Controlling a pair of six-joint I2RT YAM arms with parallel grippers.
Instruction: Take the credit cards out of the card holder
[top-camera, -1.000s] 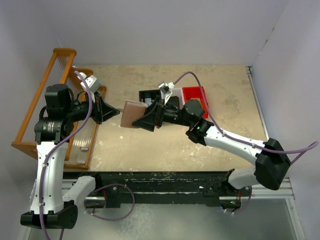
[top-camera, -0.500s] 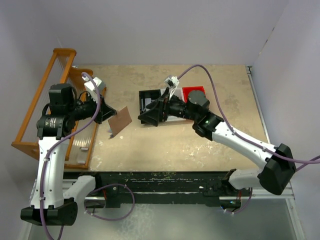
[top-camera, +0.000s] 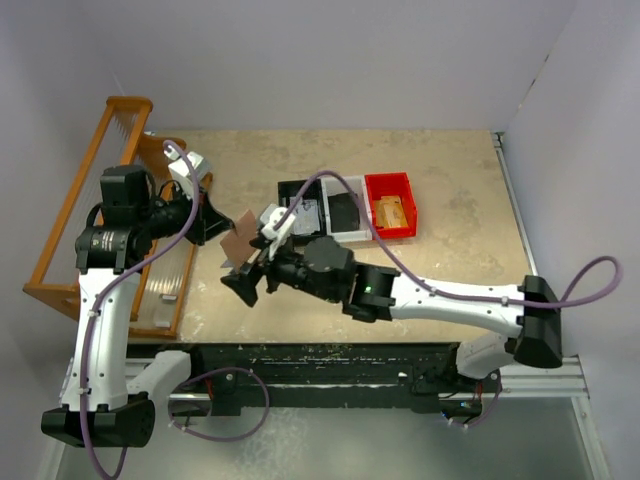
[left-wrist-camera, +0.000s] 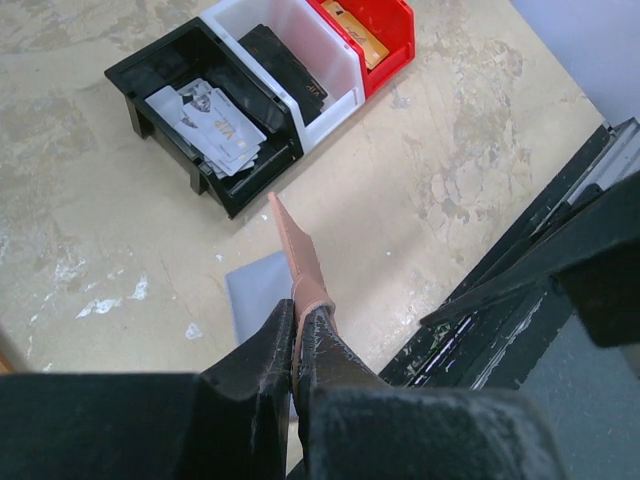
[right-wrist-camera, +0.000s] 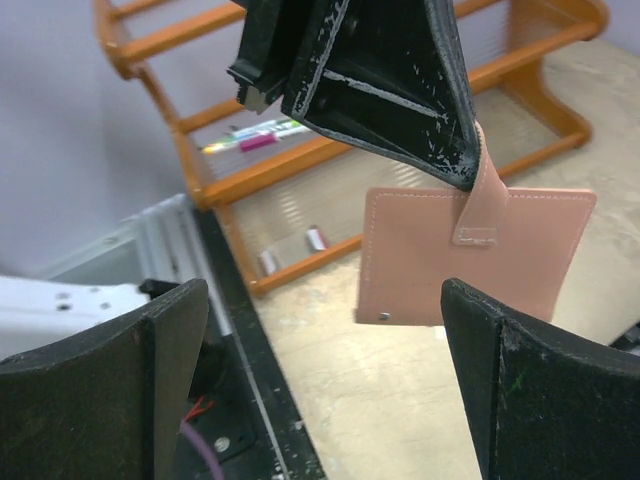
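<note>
So the left gripper (left-wrist-camera: 300, 322) has its fingers clamped tight on the top edge of the pink card holder (right-wrist-camera: 470, 255). It's held up above the table, left of middle in the overhead view, between the wooden rack (top-camera: 128, 102) and the bins. The right gripper (top-camera: 247, 280) sits just below it in that view, fingers spread wide, touching nothing. Some pale cards (left-wrist-camera: 215, 135) lie in the black bin (left-wrist-camera: 155, 48) and an orange card (left-wrist-camera: 360, 20) in the red bin (left-wrist-camera: 390, 45), both near the top of the left wrist view.
</note>
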